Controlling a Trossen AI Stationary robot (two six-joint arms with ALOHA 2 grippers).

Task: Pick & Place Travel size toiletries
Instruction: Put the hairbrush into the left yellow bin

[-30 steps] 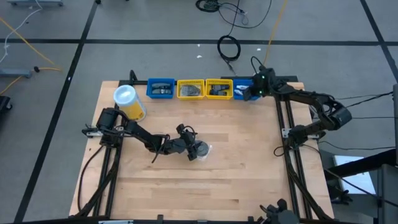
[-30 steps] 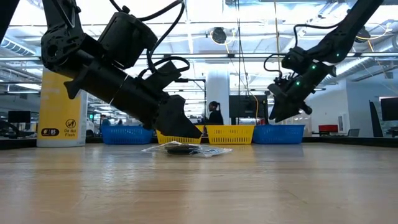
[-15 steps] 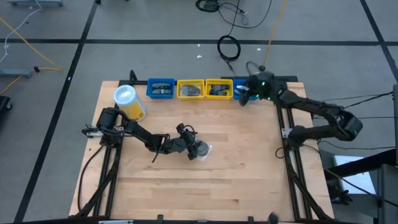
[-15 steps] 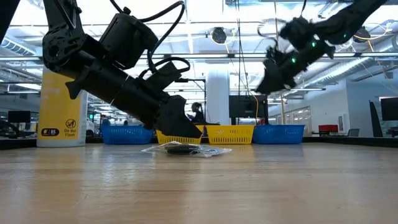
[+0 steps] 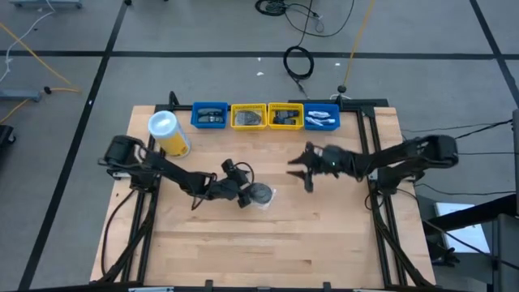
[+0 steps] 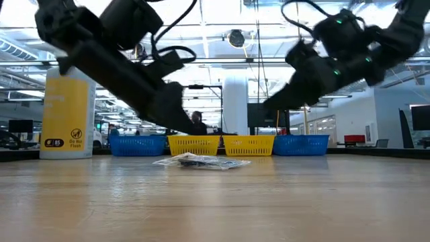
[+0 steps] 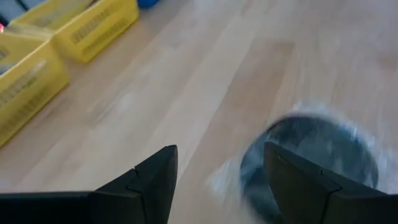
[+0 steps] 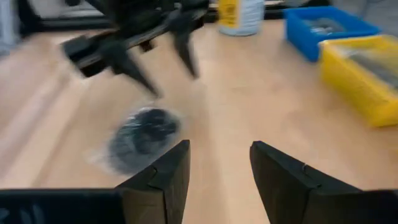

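One travel size toiletry, a round grey disc in clear plastic wrap (image 5: pixel 260 195), lies flat on the wooden table near its middle. It also shows low on the table in the low view (image 6: pixel 200 161). My left gripper (image 5: pixel 238 185) is open and hovers just left of the disc; in its wrist view (image 7: pixel 217 190) the disc (image 7: pixel 311 155) lies just ahead of the fingers and to one side of them. My right gripper (image 5: pixel 299 170) is open and hangs above the table to the right of the disc, which lies ahead of it (image 8: pixel 143 134).
Along the far edge stand a blue bin (image 5: pixel 210 115), two yellow bins (image 5: pixel 248 116) (image 5: pixel 285 115) and a second blue bin (image 5: pixel 322 116), all holding small items. A tall yellow canister with a white lid (image 5: pixel 168 132) stands at the far left. Bare wood lies toward the near edge.
My right gripper has swung fast from above the far-right blue bin toward the table's middle, left and nearer, and now faces the disc. My left gripper has risen off the disc and drawn back a little to the left. The disc has stayed in place.
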